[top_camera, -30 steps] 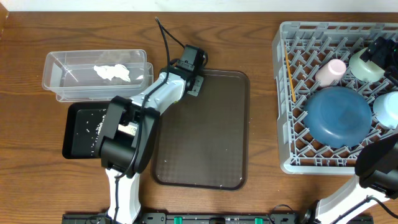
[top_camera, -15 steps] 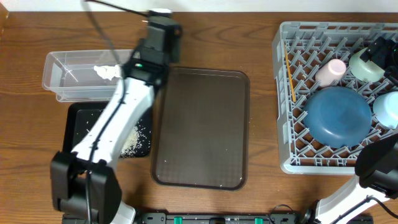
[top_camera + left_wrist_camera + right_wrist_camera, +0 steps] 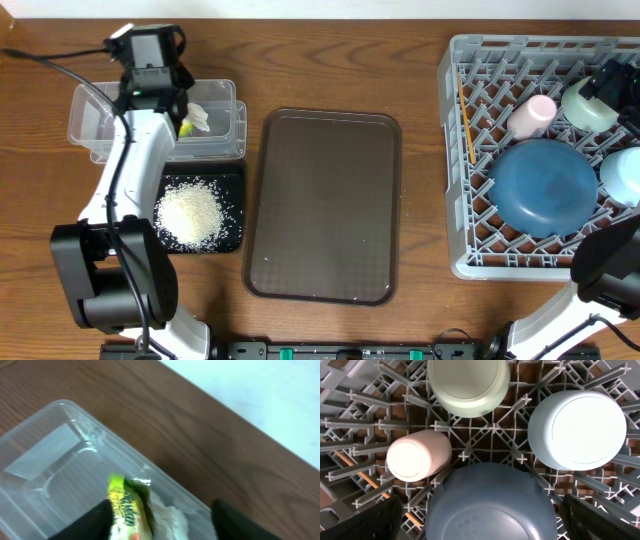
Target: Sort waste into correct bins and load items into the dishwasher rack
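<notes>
Start at your left gripper (image 3: 160, 519): its jaws stand wide apart and clamp nothing. The snack wrapper (image 3: 127, 507) shows just beside one finger, over the clear tub (image 3: 55, 460), and you cannot tell whether it rests in the tub or clings to that finger. Judge it feather-light, crinkly and slick, likely to flutter or stick rather than drop cleanly. If you must retake it, pinch flat across its middle, not the silvery end. Touching it inside the tub lies the crumpled tissue (image 3: 167, 519), soft and near weightless, best taken by a raised fold. Just beside the tub's front wall, the black tray (image 3: 230, 180) holds the rice (image 3: 190, 215), loose grains no pinch would carry. Right of the tub sits the brown serving tray (image 3: 325, 205). Farthest from the tub, the dishwasher rack (image 3: 480, 262) holds the dark-blue bowl (image 3: 545, 188), pink cup (image 3: 532, 113) and wooden stick (image 3: 466, 125). Your right gripper (image 3: 485, 520) hovers over them, fingers parted, holding nothing.
</notes>
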`<action>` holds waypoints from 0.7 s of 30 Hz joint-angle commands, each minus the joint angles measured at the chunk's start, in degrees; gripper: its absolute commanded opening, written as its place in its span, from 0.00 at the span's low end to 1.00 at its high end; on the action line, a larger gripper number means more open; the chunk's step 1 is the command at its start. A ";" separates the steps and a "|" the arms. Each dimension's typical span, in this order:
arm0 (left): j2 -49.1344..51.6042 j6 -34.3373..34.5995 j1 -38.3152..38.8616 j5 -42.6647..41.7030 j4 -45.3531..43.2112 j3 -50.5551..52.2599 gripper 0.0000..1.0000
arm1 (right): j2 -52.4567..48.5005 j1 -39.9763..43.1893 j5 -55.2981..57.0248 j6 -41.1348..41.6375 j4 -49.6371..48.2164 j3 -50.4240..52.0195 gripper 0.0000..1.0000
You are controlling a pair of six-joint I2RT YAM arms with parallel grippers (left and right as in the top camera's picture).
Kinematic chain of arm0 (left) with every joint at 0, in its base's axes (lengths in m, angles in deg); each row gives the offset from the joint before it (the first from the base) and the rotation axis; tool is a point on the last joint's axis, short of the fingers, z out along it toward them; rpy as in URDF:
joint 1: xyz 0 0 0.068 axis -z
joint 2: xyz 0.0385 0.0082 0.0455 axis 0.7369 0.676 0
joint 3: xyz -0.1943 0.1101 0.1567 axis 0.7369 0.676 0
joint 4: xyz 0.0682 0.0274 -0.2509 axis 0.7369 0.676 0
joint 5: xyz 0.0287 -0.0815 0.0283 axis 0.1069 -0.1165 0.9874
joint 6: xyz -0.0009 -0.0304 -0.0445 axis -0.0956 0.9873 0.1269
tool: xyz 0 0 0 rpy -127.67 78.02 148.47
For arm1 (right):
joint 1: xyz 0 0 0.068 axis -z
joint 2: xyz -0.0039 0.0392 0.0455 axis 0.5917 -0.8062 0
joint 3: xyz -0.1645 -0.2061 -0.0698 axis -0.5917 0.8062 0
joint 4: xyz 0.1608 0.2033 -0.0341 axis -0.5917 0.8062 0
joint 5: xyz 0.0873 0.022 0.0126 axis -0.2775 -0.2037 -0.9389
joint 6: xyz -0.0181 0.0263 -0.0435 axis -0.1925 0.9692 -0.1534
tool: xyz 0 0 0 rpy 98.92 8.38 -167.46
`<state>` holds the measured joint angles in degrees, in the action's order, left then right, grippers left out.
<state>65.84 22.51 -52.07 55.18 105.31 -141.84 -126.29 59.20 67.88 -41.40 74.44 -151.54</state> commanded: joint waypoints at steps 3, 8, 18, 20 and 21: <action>-1.92 2.23 -0.46 -2.23 0.92 -0.20 0.74 | 0.35 0.70 0.15 0.74 0.02 0.04 0.99; -7.78 3.56 -0.48 -3.96 5.68 -0.20 0.80 | 0.35 0.70 0.15 0.74 0.02 0.04 0.99; -26.01 16.52 -0.48 -3.98 34.14 -0.20 0.80 | 0.35 0.70 0.15 0.74 0.02 0.04 0.99; -29.64 18.27 -0.48 -3.98 40.85 -0.20 0.80 | 0.35 0.70 0.15 0.74 0.02 0.04 0.99; -31.30 19.19 -0.46 -3.98 43.91 -0.20 0.81 | 0.35 0.70 0.13 0.74 0.02 0.04 0.99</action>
<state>37.99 36.44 -52.55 50.94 145.01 -141.82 -126.29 59.20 67.90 -41.40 74.44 -151.52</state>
